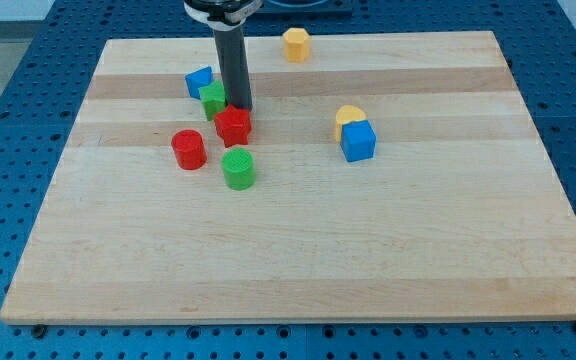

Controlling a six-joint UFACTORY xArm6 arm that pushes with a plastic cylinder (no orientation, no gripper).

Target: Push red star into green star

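The red star lies at the upper left of the wooden board. The green star sits just above and to the left of it, partly hidden behind the dark rod; the two look to be touching or nearly so. My tip rests at the red star's top edge, just to the right of the green star.
A blue block sits above and left of the green star. A red cylinder and a green cylinder lie below. A yellow block is near the top edge. A yellow block touches a blue cube to the right.
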